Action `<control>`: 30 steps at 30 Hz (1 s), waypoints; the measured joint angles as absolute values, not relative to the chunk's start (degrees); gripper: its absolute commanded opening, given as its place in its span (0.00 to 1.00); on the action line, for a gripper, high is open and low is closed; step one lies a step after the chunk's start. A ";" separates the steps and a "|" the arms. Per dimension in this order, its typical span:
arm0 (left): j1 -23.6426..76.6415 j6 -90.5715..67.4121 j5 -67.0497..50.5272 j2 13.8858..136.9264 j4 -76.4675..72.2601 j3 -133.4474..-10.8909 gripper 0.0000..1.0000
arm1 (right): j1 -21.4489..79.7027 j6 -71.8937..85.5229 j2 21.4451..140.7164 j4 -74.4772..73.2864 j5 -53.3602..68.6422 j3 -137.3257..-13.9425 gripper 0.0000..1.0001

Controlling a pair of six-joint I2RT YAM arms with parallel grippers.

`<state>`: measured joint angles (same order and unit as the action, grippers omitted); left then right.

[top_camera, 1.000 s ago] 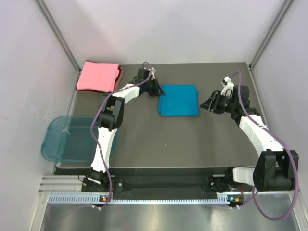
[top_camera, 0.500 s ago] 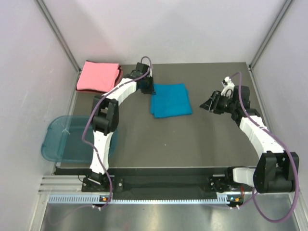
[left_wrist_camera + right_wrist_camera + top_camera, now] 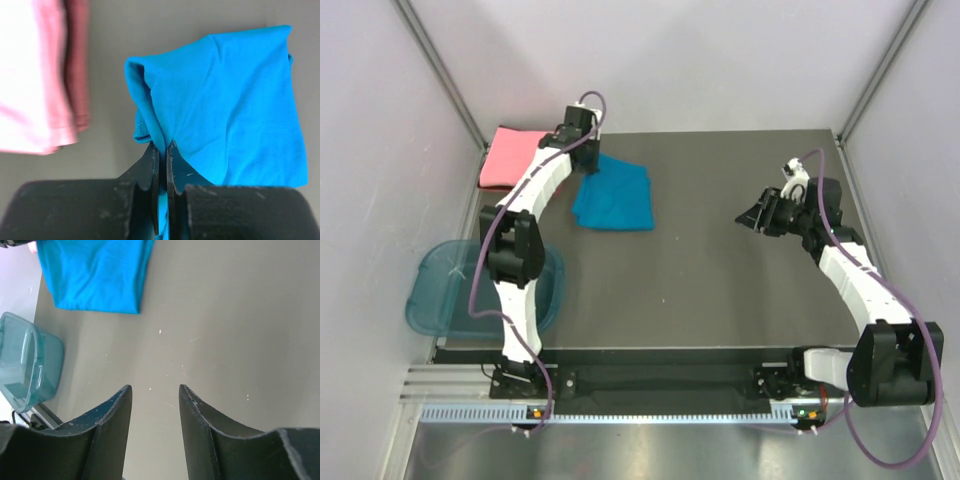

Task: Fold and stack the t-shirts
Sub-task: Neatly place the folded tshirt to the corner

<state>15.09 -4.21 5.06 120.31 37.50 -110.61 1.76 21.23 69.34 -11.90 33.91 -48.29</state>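
Observation:
The folded teal-blue t-shirt [image 3: 613, 197] lies on the dark table left of centre, its far-left corner pinched up. My left gripper [image 3: 587, 153] is shut on that corner; in the left wrist view the blue cloth [image 3: 225, 105] bunches between the closed fingers [image 3: 161, 146]. The folded salmon-pink t-shirt [image 3: 510, 159] sits at the far-left corner, just left of the blue one, and shows as a pink stack [image 3: 40, 75] in the left wrist view. My right gripper [image 3: 748, 217] hovers open over bare table on the right, nothing between its fingertips [image 3: 155, 387]. The blue t-shirt [image 3: 95, 272] shows far off in that view.
A translucent blue plastic tub [image 3: 460, 287] hangs off the table's left edge; it also appears as the tub [image 3: 22, 365] in the right wrist view. White walls and metal frame posts enclose the table [image 3: 720, 290] at back and sides.
My left gripper has dragged the blue t-shirt leftward across the table, from the centre to beside the pink one. The right arm has barely moved.

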 measured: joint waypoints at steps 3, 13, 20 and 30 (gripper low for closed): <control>12.51 -1.39 6.85 120.14 39.09 -111.92 0.00 | 1.76 21.30 69.34 -11.77 33.93 -48.29 0.44; 7.40 6.83 10.28 119.83 41.52 -118.45 0.00 | 1.76 21.65 69.28 -11.64 33.98 -48.29 0.44; 5.76 10.98 10.79 119.74 43.09 -124.64 0.00 | 1.76 21.63 68.95 -11.64 33.93 -48.31 0.45; -1.26 15.11 9.39 119.28 42.63 -128.49 0.00 | 1.76 21.61 68.84 -11.68 33.69 -48.31 0.45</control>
